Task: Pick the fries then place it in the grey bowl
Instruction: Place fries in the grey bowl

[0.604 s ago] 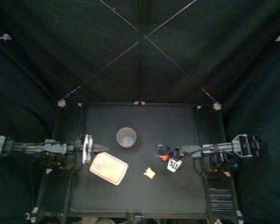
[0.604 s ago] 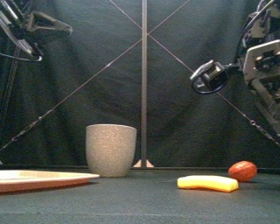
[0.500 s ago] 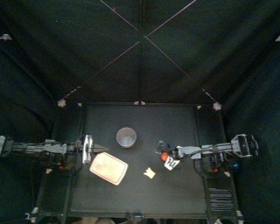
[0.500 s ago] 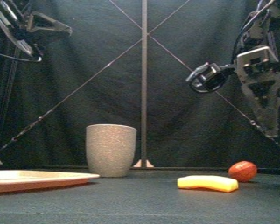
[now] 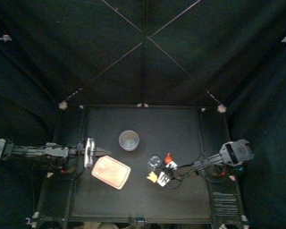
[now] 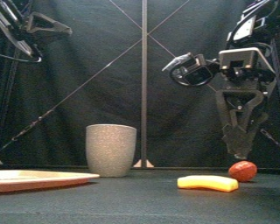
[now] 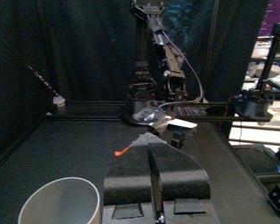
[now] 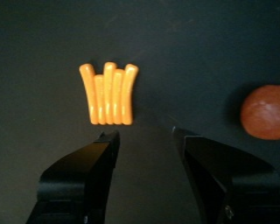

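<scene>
- Right wrist view: right gripper [image 8: 145,136] jaws spread wide, empty, above fries [image 8: 108,94]; red ball [image 8: 269,112] nearby.
- Front view adds grey bowl [image 6: 111,150], well left.
- Left gripper [image 7: 154,147] jaws closed, empty.

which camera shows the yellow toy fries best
The right wrist view: the yellow toy fries lie flat, every strip visible. The front view shows only a low side-on slab, the top view a tiny patch; in the left wrist view I cannot pick them out.
</scene>
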Controlling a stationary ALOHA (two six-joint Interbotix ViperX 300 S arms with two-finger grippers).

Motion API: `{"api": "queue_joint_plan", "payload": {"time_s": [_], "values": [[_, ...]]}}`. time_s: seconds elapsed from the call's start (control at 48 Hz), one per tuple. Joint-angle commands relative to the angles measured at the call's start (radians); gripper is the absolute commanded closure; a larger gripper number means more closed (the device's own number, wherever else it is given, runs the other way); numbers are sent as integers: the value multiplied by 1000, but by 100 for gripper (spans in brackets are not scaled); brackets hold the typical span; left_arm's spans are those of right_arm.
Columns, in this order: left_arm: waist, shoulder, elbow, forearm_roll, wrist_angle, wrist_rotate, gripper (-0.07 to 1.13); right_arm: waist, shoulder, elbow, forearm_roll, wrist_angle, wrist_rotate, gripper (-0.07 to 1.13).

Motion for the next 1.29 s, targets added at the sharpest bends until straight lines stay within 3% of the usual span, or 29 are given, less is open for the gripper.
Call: {"api": "queue_joint_plan", "payload": {"time_s": [0.021,0.479,1.292], "values": [[2,3,-14,2,-8,2,108,-2,21,-58,0,-8,6,18],[15,5,9,2,-9,2,108,-15,126,-137,0,-8,5,18],[46,5,15,-3,-8,0,108,-14,126,-178,5,0,-2,15]]}}
